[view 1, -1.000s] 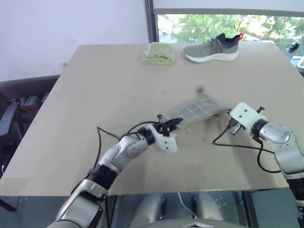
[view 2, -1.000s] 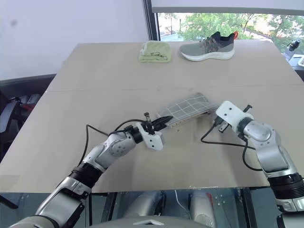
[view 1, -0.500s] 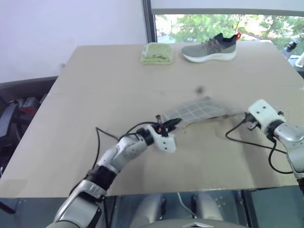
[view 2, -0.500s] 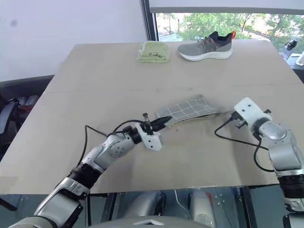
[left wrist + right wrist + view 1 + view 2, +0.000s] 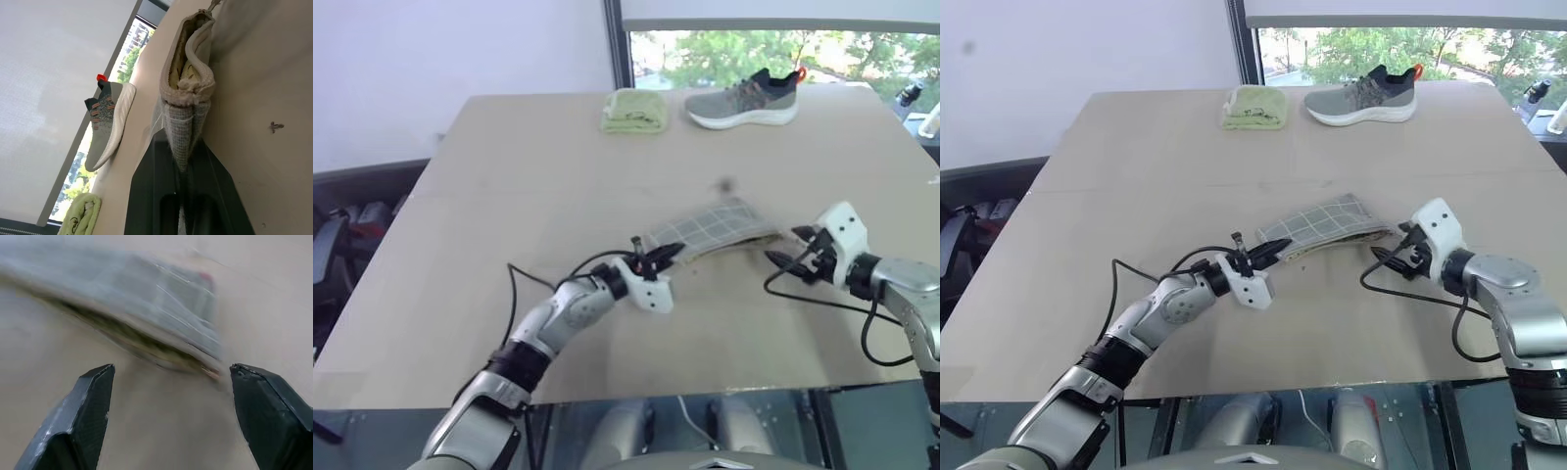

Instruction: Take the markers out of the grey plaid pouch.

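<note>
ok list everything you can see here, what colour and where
table: one, tan, under everything
grey plaid pouch: one, grey with white grid lines and yellowish lining, mid table, its near end raised
shoe: one, grey-green with a white sole and orange accents, far edge
folded cloth: one, light green, far edge, left of the shoe
left pincer: black fingers, shut on the pouch's near end
right pincer: black fingers, open, facing the pouch's right end, holding nothing
</note>
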Action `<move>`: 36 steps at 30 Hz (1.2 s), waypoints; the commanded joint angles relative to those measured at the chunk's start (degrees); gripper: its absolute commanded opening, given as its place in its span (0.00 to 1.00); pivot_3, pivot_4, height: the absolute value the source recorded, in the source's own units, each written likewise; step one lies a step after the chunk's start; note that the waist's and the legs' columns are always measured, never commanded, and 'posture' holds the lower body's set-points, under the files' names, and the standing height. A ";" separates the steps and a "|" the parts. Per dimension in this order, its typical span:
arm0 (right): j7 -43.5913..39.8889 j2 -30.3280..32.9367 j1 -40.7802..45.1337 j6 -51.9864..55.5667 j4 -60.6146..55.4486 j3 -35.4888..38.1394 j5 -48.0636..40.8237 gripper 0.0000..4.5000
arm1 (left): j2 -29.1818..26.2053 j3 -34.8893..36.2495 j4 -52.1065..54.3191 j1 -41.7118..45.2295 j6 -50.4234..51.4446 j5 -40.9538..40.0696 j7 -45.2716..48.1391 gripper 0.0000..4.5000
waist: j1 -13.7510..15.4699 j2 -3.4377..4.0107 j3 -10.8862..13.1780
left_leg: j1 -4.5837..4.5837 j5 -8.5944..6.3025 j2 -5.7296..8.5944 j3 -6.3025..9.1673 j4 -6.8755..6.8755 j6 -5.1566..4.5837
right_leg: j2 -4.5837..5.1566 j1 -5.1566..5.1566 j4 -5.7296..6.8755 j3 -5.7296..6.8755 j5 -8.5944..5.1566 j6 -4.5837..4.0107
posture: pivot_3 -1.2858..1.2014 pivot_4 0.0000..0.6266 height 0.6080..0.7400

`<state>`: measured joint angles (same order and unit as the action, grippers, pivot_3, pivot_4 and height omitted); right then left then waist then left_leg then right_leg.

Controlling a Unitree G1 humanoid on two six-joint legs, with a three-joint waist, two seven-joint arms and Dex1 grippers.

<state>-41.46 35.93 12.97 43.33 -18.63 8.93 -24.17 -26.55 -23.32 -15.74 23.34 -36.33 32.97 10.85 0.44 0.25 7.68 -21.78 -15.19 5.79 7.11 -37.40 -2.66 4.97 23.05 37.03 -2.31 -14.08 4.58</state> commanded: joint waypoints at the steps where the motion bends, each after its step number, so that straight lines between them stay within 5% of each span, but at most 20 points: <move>1: 2.04 -2.07 2.24 4.79 -4.60 2.40 -6.27 0.46 | -0.33 0.81 -1.29 -0.08 1.02 -0.45 0.48 0.00 | 0.12 -0.01 0.00 | 0.00 -0.01 0.00 0.01 0.00 -0.02 | 0.00 0.00 0.00 0.02 0.00 0.00 | 0.52 0.24 1.00; 5: 3.38 -2.67 1.82 5.68 -5.41 0.62 -6.83 0.04 | 0.08 1.17 -0.73 0.20 1.42 -1.50 1.03 0.00 | 0.29 -0.01 0.00 | -0.06 0.02 0.02 0.01 -0.01 0.03 | 0.00 0.03 -0.02 0.05 0.00 0.00 | 0.52 0.24 1.00; 6: 3.65 -2.76 1.76 5.64 -5.36 0.26 -6.75 0.01 | 0.20 1.24 -0.47 0.25 1.63 -1.79 1.27 0.00 | 0.28 -0.01 0.00 | -0.09 0.02 0.03 0.00 -0.01 0.04 | 0.00 0.07 -0.02 0.04 0.00 0.00 | 0.52 0.24 1.00; 23: 8.64 -5.25 4.73 -0.41 3.23 -4.10 -0.76 0.01 | 1.45 2.27 4.28 0.45 3.64 -6.27 5.27 0.00 | 0.23 -0.09 0.06 | -0.14 0.03 0.04 -0.02 -0.01 0.04 | -0.05 0.12 -0.02 0.03 0.00 0.00 | 0.52 0.24 1.00; 30: 7.64 -4.59 9.71 -9.08 8.87 -11.60 8.03 0.01 | 3.73 1.96 7.76 0.63 5.14 -12.92 10.44 0.00 | 0.17 -0.09 0.06 | -0.43 0.03 0.04 -0.06 -0.01 0.06 | -0.05 0.46 0.00 -0.01 0.01 0.00 | 0.52 0.24 1.00; 34: 4.50 -0.43 11.12 -16.31 10.66 -17.43 15.54 0.29 | 5.04 2.30 10.16 0.03 10.17 -19.94 16.44 0.00 | 0.18 -0.09 0.05 | -0.73 0.04 0.06 -0.05 -0.12 0.06 | -0.07 0.71 0.00 0.04 0.01 0.00 | 0.52 0.24 1.00; 36: 3.61 0.64 11.88 -19.51 11.02 -18.93 17.96 0.52 | 5.40 2.55 11.18 -0.51 11.86 -24.17 19.41 0.00 | 0.08 -0.10 0.06 | -0.76 0.04 0.07 -0.06 -0.14 0.06 | -0.08 0.72 -0.02 0.04 0.01 0.00 | 0.52 0.24 1.00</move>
<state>-37.08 35.76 23.39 26.95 -6.95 -9.64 -7.98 -21.77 -21.93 -7.87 23.06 -25.37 12.82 28.55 0.52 0.15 7.74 -22.54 -15.16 5.85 7.05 -37.54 -2.61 4.89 23.77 37.01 -2.28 -14.07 4.58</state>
